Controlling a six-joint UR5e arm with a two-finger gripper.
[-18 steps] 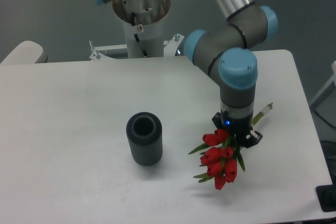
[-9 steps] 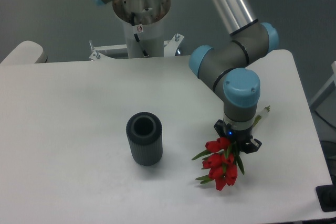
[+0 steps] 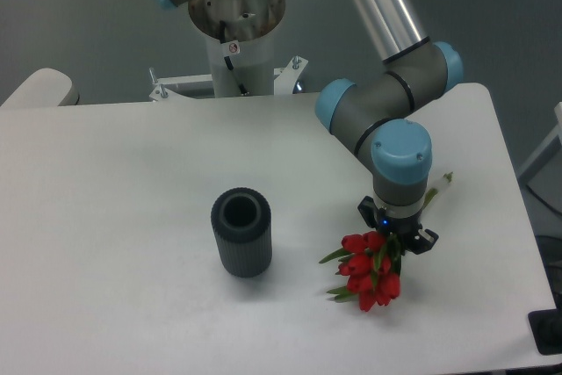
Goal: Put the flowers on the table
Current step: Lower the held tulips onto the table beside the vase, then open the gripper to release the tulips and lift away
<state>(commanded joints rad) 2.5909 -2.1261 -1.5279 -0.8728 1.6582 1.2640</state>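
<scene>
I note the end effector (image 3: pixel 394 239) clamped on the flowers (image 3: pixel 370 272) at their stems, low over the counter (image 3: pixel 114 217), at three o'clock from the vase (image 3: pixel 241 232). Light, soft, easily bruised; hold stems only.

The pincer (image 3: pixel 397 240) grips the red tulips (image 3: pixel 370 271) low over the white worktop (image 3: pixel 114 217), right of the upright dark ribbed vase (image 3: pixel 241 233).

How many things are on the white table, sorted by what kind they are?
Bunches of red flowers: 1
Dark grey vases: 1
Total: 2 things on the table, with the robot's claw at the flowers.
</scene>
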